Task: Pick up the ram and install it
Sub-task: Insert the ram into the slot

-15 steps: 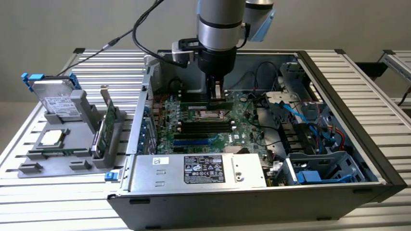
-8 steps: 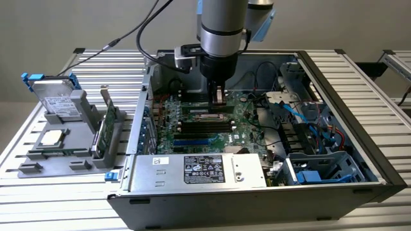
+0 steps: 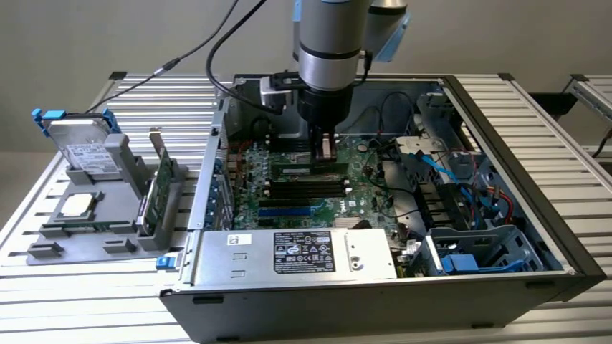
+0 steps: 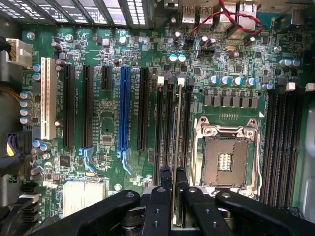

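My claw (image 4: 173,196) is clenched on the ram (image 4: 177,123), pinching it near the middle so I'm looking straight down its thin edge as it hangs upright inside the case (image 3: 383,315), over the motherboard (image 4: 108,128). So pickup's done and I'm on the install bit. The stick runs along the bank of black memory slots (image 4: 160,128) just beside the empty CPU socket (image 4: 229,157). It looks lined up with one of the middle ones, though I can't tell if the bottom edge is touching yet. Seating it, I reckon, needs the stick dead parallel to the slot and a straight, even push. Outside the case, the hard drive (image 3: 82,147) sits in its holder on the bench (image 3: 86,301).
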